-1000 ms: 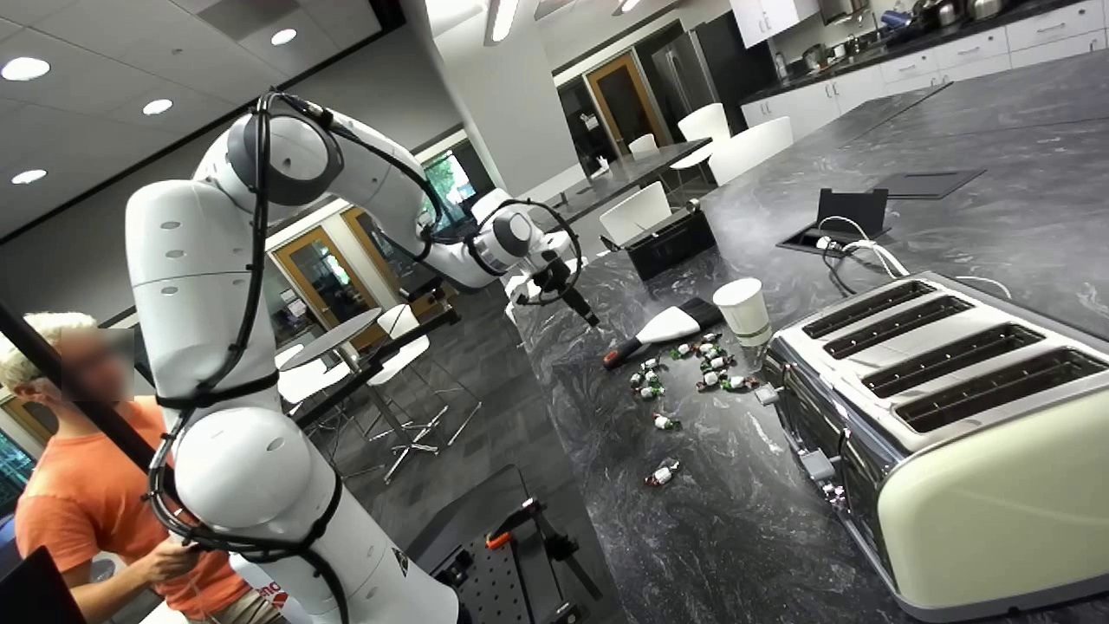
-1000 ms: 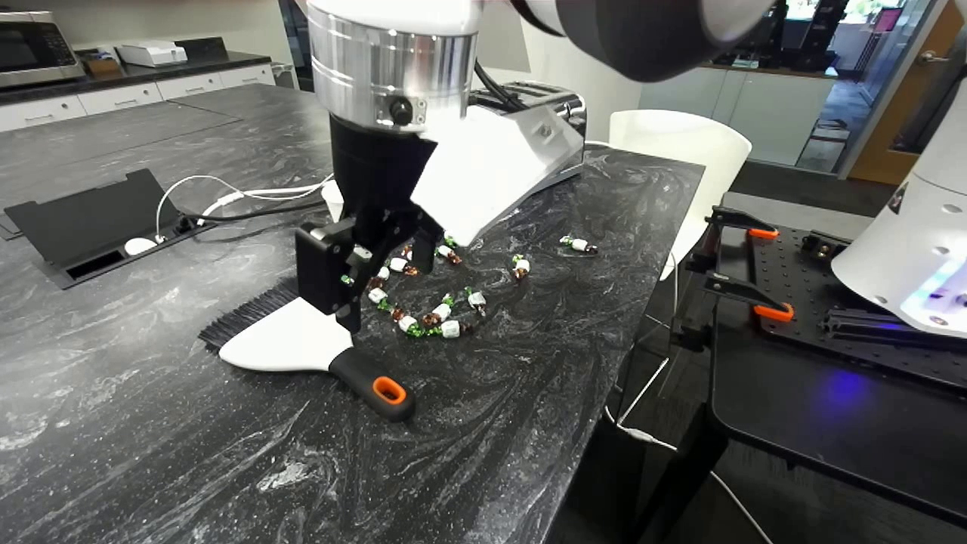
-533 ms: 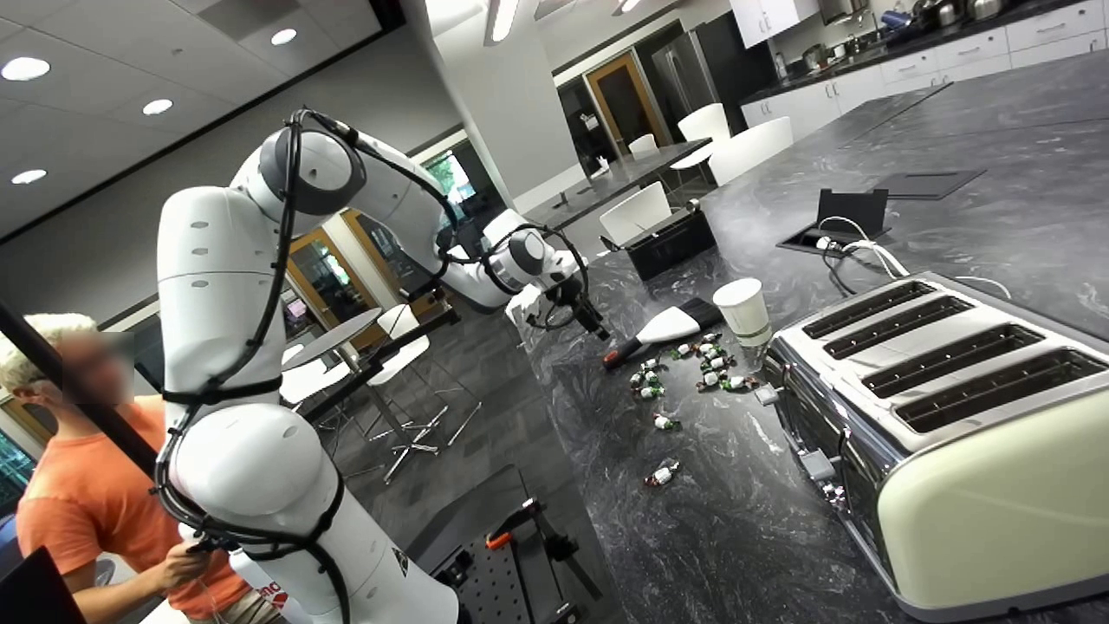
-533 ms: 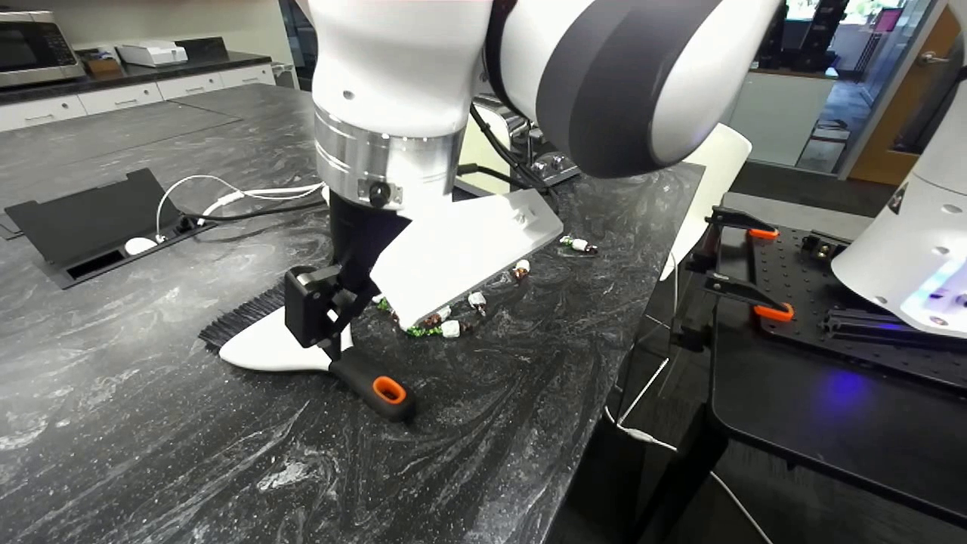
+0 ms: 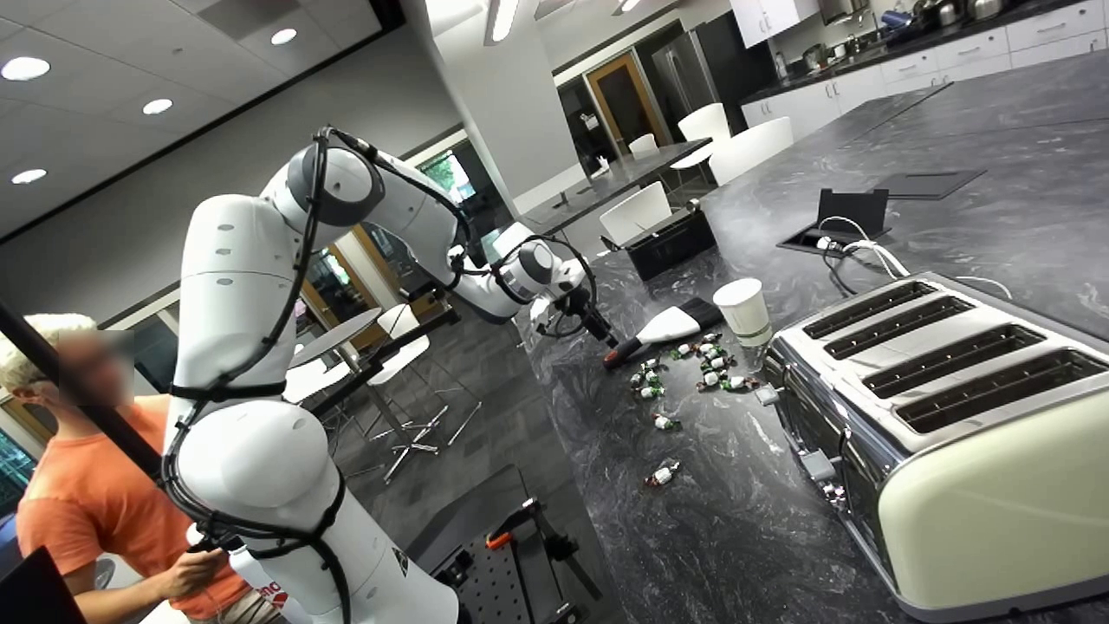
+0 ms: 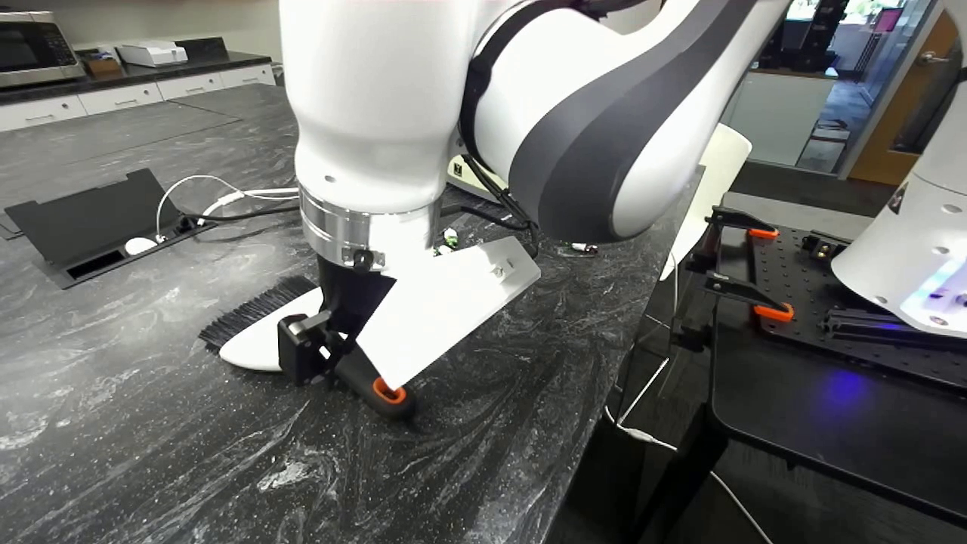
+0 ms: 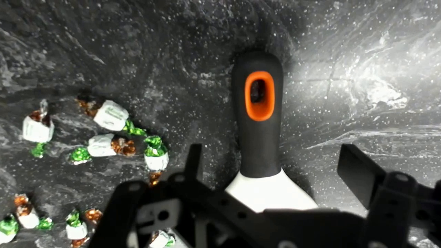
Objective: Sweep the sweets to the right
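The brush with a white head, black bristles and black handle with an orange-rimmed hole lies flat on the dark counter; it shows in both exterior views (image 5: 669, 326) (image 6: 257, 346). My gripper (image 7: 272, 153) is open and empty. In the wrist view its fingers stand on either side of the brush handle (image 7: 260, 148), apart from it, near where handle meets head; the bristles are hidden there. The gripper is low over the handle in both exterior views (image 5: 612, 341) (image 6: 321, 370). Several wrapped sweets (image 5: 645, 379) lie beside the brush, also at left in the wrist view (image 7: 111, 115). The arm hides most in an exterior view (image 6: 451, 238).
A white paper cup (image 5: 742, 310) stands by the brush and sweets. A large cream toaster (image 5: 979, 485) stands beyond them. A black box (image 5: 671, 247) sits near the counter edge. An open socket hatch (image 6: 83, 215) with white cables is on the counter.
My gripper has come down and moved over the brush handle. The white plate on the wrist has lowered with it and covers more sweets. The brush and the visible sweets have not moved.
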`<action>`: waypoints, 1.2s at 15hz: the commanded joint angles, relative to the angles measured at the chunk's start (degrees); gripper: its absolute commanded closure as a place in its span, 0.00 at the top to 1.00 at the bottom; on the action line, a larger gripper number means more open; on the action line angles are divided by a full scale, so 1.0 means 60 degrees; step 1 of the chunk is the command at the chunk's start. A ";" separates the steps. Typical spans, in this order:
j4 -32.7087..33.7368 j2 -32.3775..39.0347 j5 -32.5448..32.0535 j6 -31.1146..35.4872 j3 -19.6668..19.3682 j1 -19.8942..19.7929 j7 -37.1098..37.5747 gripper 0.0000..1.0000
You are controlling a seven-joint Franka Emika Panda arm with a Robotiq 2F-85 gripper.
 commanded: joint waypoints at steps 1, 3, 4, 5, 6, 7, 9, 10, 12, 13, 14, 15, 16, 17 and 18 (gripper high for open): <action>0.0338 0.0371 0.0209 0.0074 0.0005 -0.0051 -0.0687 1.00; 0.0433 0.0508 0.0300 0.0061 0.0058 -0.0131 -0.1130 1.00; 0.0475 0.0567 0.0387 0.0065 0.0141 -0.0213 -0.1431 1.00; 0.0522 0.0628 0.0489 0.0041 0.0173 -0.0250 -0.1678 1.00; 0.0558 0.0670 0.0631 0.0028 0.0216 -0.0299 -0.1966 1.00; 0.0571 0.0699 0.0751 0.0012 0.0235 -0.0324 -0.2190 1.00; 0.0596 0.0746 0.1002 0.0008 0.0220 -0.0330 -0.2544 1.00; 0.0602 0.0769 0.1093 0.0014 0.0189 -0.0316 -0.2661 1.00; 0.0606 0.0808 0.1268 0.0030 0.0141 -0.0286 -0.2831 1.00; 0.0608 0.0828 0.1341 0.0038 0.0138 -0.0284 -0.2897 1.00; 0.0607 0.0840 0.1401 0.0049 0.0152 -0.0293 -0.2991 1.00; 0.0616 0.0860 0.1457 0.0043 0.0144 -0.0287 -0.3007 1.00; 0.0618 0.0877 0.1498 0.0044 0.0139 -0.0282 -0.3006 1.00; 0.0621 0.0894 0.1524 0.0035 0.0122 -0.0268 -0.2992 1.00; 0.0630 0.0914 0.1543 0.0005 0.0084 -0.0234 -0.2949 1.00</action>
